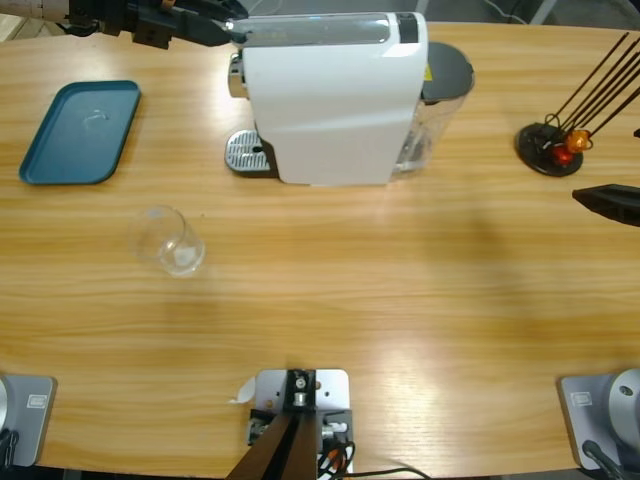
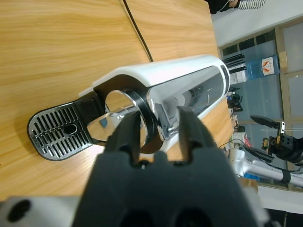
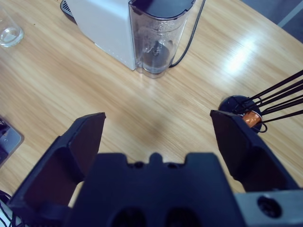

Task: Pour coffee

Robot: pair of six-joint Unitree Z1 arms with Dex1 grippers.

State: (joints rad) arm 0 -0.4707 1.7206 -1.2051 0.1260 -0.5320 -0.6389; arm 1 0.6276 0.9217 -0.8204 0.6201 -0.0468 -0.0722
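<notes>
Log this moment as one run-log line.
left gripper: at coffee machine lever, jaws closed on it | right gripper: open, holding nothing | glass: no coffee visible, off drip tray

Robotics lab or office test space. Long wooden table [image 1: 400, 300] with a coffee machine [image 1: 330, 95] and capsule rack [image 1: 552, 148] staged on it. Left wrist view background: glazed partitions, water-cooler bottle [image 2: 262, 67], camera gear on stands [image 2: 279, 142], a person's striped sleeve [image 2: 251, 4].
</notes>
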